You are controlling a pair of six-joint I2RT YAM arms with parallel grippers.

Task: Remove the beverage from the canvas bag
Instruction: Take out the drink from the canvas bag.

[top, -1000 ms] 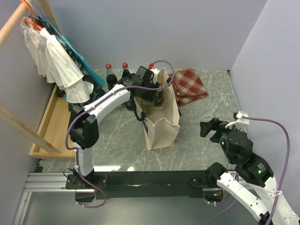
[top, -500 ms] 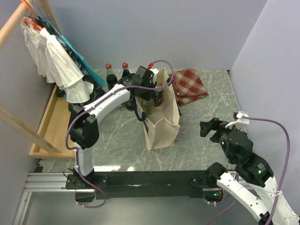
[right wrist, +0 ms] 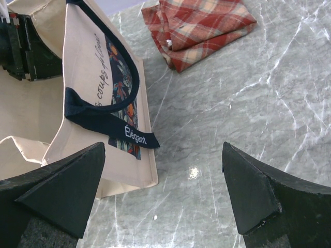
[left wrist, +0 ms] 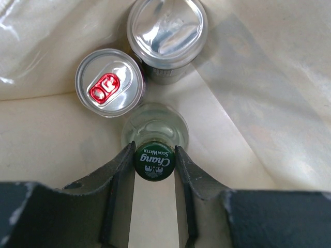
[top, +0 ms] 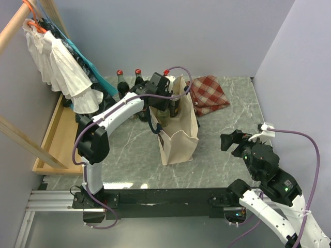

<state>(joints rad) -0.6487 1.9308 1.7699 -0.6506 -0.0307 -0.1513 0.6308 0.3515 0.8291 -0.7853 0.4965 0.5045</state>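
Observation:
The cream canvas bag with navy handles stands upright mid-table, its printed broad side showing in the right wrist view. My left gripper reaches down into the bag's mouth. Inside, it is shut on the green cap of a clear glass soda-water bottle, one finger on each side of the cap. Two cans stand beside the bottle: one with a red tab and a plain silver one. My right gripper hovers open over the table to the bag's right, holding nothing.
A folded red checked cloth lies behind the bag to the right. Dark bottles with red caps stand at the back left. A wooden tray and hanging clothes fill the left side.
The left gripper's jaws have closed onto the bottle's cap inside the bag. Neither arm has visibly shifted.

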